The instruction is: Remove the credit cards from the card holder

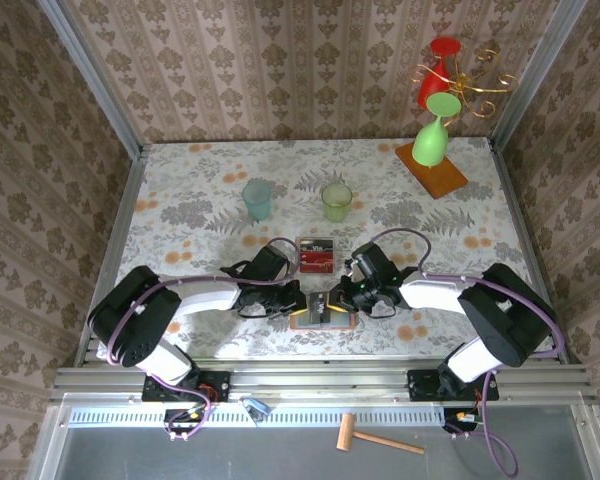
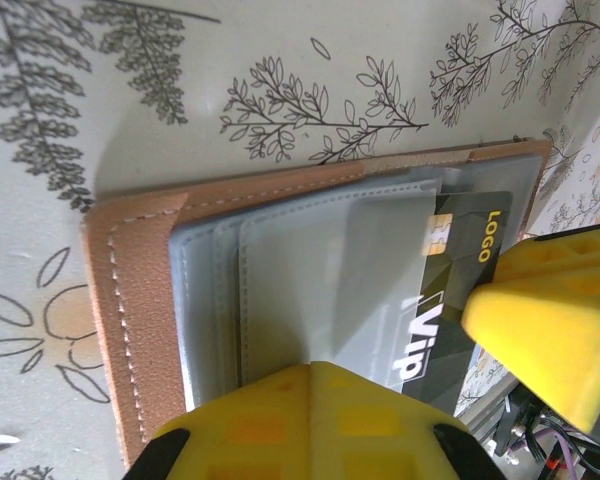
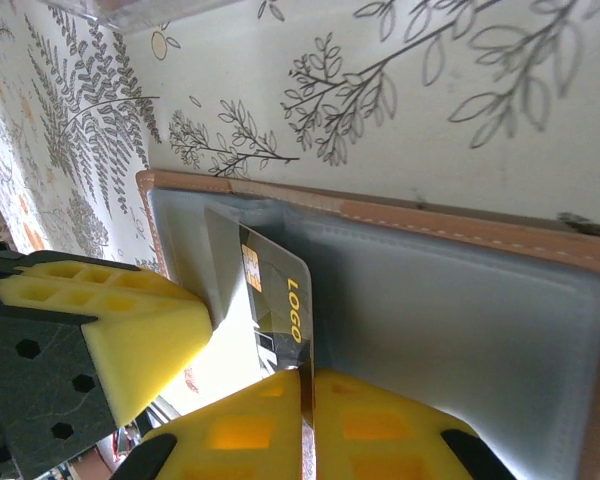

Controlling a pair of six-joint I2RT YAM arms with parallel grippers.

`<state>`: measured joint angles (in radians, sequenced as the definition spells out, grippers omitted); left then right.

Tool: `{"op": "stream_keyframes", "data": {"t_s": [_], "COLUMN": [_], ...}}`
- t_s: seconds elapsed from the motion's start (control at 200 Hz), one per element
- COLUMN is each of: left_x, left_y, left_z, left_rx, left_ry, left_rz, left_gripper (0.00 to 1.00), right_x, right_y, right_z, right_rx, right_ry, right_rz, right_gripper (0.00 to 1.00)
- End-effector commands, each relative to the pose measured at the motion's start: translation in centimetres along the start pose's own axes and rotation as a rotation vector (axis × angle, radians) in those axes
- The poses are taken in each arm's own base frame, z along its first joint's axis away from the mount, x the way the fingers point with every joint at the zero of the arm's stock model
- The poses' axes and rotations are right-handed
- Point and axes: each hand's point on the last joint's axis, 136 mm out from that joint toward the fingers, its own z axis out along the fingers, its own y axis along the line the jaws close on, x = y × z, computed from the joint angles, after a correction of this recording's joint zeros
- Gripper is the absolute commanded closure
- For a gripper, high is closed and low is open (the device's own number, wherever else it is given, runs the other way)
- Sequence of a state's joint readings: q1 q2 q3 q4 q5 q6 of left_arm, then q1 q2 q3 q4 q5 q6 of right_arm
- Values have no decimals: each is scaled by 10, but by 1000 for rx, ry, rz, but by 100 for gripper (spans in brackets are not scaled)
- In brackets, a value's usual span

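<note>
The card holder (image 1: pixel 321 324) lies open near the table's front edge, tan outside with grey-blue pockets (image 2: pixel 320 260). A dark credit card (image 2: pixel 462 250) marked LOGO and Vip sticks halfway out of a pocket. My left gripper (image 2: pixel 313 367) is shut, and its yellow tips press on the grey pocket of the card holder (image 2: pixel 130 300). My right gripper (image 3: pixel 308 382) is shut on the free edge of that dark card (image 3: pixel 277 298), which stands up from the card holder (image 3: pixel 460 300). From above, the left gripper (image 1: pixel 292 303) and the right gripper (image 1: pixel 342 300) meet over the holder.
A small clear tray (image 1: pixel 315 253) with red cards sits just behind the holder. Farther back stand a bluish cup (image 1: pixel 257 198) and a green cup (image 1: pixel 336 201). An orange board (image 1: pixel 435 172) with a green glass stands at the back right. A wooden mallet (image 1: pixel 378 437) lies below the table edge.
</note>
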<state>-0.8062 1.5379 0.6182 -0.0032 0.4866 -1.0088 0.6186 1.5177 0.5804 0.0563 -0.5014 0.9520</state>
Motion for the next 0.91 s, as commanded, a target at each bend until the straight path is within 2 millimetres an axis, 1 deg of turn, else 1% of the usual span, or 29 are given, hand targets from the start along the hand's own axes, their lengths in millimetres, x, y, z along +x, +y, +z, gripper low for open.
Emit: {"op": "stream_keyframes", "data": {"t_s": [0.0,0.1,0.215,0.285,0.3,0.36,0.495,0.685,0.695,0.71,0.9], "left_x": [7,7,7,7,7,7,6,7,7,7,8], "left_y": [12,12,12,11,10,10,9,11,11,10,12], "left_z": [-1,-1,-2,-2,-2,-2,-2,-2,-2,-2,-2], "left_rx": [-33,-32,-31,-25,-23,-19,-15,-15,-15,-13,-13], "left_ry": [14,14,13,12,12,9,8,5,5,3,2], "left_rz": [-9,-9,-11,-11,-12,-14,-15,-19,-19,-19,-22], "left_gripper": [95,95,95,95,95,95,95,95,95,95,94], "right_x": [2,2,0,1,-1,-2,-3,-3,-1,0,2], "right_y": [-21,-28,-30,-35,-30,-28,-21,-1,-6,-6,-2], "right_z": [-10,-19,-29,-31,-35,-38,-36,-29,-26,-24,-20], "right_rx": [84,116,134,155,141,143,104,22,35,37,39], "right_ry": [-9,-19,-33,-29,-45,-54,-51,-34,-21,-16,0], "right_rz": [0,-6,-19,-17,-30,-37,-33,-53,-44,-43,-48], "right_gripper": [92,92,92,92,92,92,92,91,91,91,90]}}
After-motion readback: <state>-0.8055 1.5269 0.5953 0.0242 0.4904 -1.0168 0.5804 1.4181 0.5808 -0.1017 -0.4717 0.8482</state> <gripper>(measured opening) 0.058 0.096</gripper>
